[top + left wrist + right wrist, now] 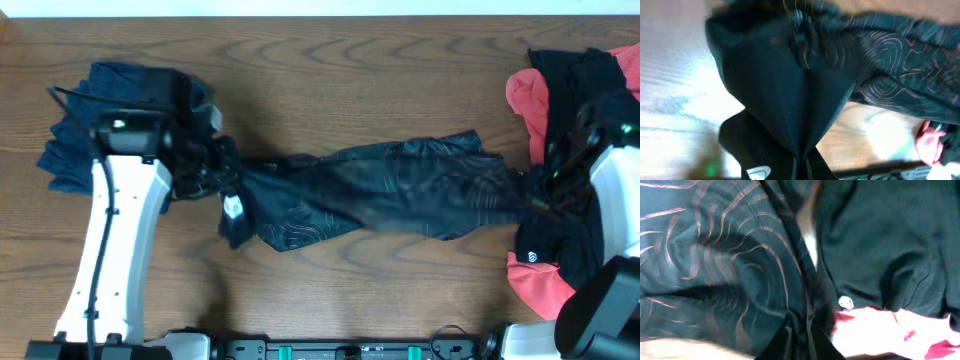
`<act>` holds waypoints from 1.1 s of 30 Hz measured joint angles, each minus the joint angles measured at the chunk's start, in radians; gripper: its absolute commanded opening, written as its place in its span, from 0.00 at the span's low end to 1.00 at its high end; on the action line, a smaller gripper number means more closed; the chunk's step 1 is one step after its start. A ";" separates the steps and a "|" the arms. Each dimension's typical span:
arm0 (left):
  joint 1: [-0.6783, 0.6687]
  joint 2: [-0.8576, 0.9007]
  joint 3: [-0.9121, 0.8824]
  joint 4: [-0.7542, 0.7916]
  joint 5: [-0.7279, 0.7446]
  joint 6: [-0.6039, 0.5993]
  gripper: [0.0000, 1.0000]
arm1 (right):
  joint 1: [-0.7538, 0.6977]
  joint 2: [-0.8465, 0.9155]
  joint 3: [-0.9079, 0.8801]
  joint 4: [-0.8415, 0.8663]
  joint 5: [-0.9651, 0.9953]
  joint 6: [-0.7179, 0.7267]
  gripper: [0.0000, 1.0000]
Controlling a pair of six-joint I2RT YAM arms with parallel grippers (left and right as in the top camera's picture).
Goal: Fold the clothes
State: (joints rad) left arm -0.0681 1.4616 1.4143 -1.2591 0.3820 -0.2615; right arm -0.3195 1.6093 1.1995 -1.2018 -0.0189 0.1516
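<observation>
A dark patterned garment [390, 185] with thin swirl lines is stretched across the middle of the table between my two grippers. My left gripper [225, 180] is shut on its left end; in the left wrist view the cloth [790, 90] hangs from the jaws [802, 167] in a taut fold. My right gripper [540, 195] is just opening at its right end; in the right wrist view the swirl cloth [715, 255] runs into the jaws [800, 340]. A white label [233, 208] dangles at the left end.
A folded blue garment [75, 140] lies at the far left behind the left arm. A pile of black and red clothes [560, 85] sits at the right edge, with a red piece [540, 285] and black cloth with a white logo [845, 302] near the right gripper.
</observation>
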 measured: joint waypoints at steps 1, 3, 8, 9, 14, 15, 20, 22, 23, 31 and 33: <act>-0.011 0.000 -0.019 -0.001 0.000 0.000 0.06 | 0.000 0.000 -0.024 0.012 0.010 0.000 0.13; -0.026 0.000 -0.051 -0.002 0.000 0.000 0.06 | 0.000 0.001 -0.048 0.024 0.023 0.000 0.18; -0.028 0.001 -0.080 -0.014 0.000 -0.001 0.06 | 0.000 0.001 -0.051 0.038 0.042 0.000 0.24; -0.028 0.001 -0.080 -0.014 0.000 -0.001 0.06 | 0.000 0.001 -0.051 0.038 0.042 0.001 0.24; -0.028 0.001 -0.080 -0.015 0.000 -0.001 0.06 | 0.000 0.001 -0.051 0.034 0.042 0.005 0.25; -0.028 0.001 -0.080 -0.015 0.000 -0.001 0.06 | 0.000 0.001 -0.051 0.030 0.042 0.006 0.25; -0.028 0.001 -0.080 -0.016 0.000 -0.001 0.06 | 0.000 0.000 -0.083 0.039 0.041 0.020 0.28; -0.029 0.001 -0.080 -0.016 0.000 -0.001 0.06 | 0.000 0.000 -0.106 0.054 0.041 0.029 0.28; -0.029 0.001 -0.080 -0.017 0.000 -0.001 0.06 | 0.000 0.000 -0.116 0.064 0.042 0.034 0.28; -0.028 0.001 -0.080 -0.016 0.000 -0.001 0.06 | 0.000 0.000 -0.197 0.168 0.101 0.116 0.34; -0.028 0.001 -0.080 -0.016 0.000 -0.001 0.06 | 0.000 0.000 -0.208 0.181 0.114 0.125 0.35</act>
State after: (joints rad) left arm -0.0963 1.4628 1.3338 -1.2755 0.3820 -0.2623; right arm -0.3199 1.6096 0.9916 -1.0206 0.0948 0.2764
